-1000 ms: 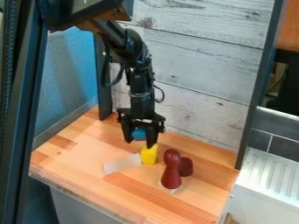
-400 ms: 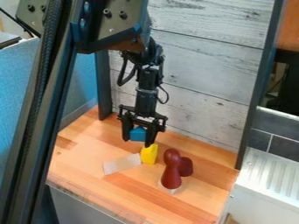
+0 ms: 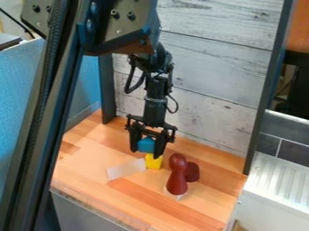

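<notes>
Block [image 3: 146,145], blue, level in end effector [image 3: 145,154]; axis unclear.

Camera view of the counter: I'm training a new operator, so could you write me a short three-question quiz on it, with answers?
1. What colour is the held block in the hand?
A) red
B) blue
C) green

2. True or false: in the view, the yellow block lies between the pale flat piece and the dark red figure.

3. Fill in: the counter has a top that looks made of ____.

Key: 1 B; 2 true; 3 wood
</notes>
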Action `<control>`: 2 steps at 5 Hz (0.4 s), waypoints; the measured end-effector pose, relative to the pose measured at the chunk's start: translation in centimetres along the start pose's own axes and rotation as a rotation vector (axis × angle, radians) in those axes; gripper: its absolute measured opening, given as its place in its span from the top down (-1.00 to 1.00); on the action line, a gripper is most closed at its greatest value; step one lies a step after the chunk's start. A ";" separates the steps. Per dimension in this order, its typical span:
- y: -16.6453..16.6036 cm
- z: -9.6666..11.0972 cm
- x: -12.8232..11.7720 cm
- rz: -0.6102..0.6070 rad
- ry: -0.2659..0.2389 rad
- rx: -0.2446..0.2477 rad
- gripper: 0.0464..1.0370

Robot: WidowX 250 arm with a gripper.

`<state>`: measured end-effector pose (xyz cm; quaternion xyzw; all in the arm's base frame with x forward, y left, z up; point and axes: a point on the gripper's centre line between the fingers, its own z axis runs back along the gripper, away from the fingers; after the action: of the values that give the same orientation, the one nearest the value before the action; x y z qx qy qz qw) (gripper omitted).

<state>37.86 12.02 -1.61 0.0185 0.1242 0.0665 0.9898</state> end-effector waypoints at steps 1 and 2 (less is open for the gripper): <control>-0.4 -0.5 -0.2 -0.002 0.006 0.001 -0.56; -0.6 -0.9 -0.1 -0.024 -0.002 0.007 -0.94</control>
<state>37.59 11.38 -2.49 0.0207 0.1236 0.0541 0.9906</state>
